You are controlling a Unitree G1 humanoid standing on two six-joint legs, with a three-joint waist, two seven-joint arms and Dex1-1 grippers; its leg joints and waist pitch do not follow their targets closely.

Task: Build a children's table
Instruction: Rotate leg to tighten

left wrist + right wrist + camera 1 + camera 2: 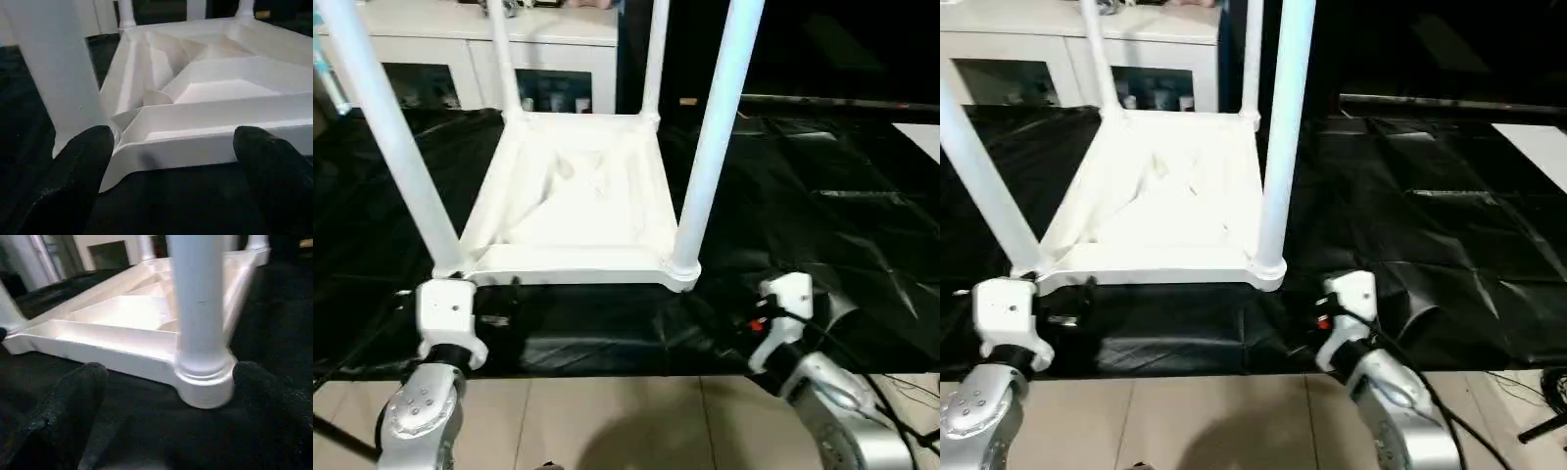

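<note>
Tabletop point(573, 211) lies upside down on our black worktop point(822, 225), four legs point(713, 137) standing up; left fingers point(83, 171) and right fingers point(73, 401) spread wide, just beside its near corners.

Lab: black-draped table point(822, 196), cabinet point(450, 49)

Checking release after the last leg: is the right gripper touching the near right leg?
Apart. In the right wrist view the right gripper has its jaws spread wide, with black cloth visible between both fingers and the leg standing in its corner socket.
</note>
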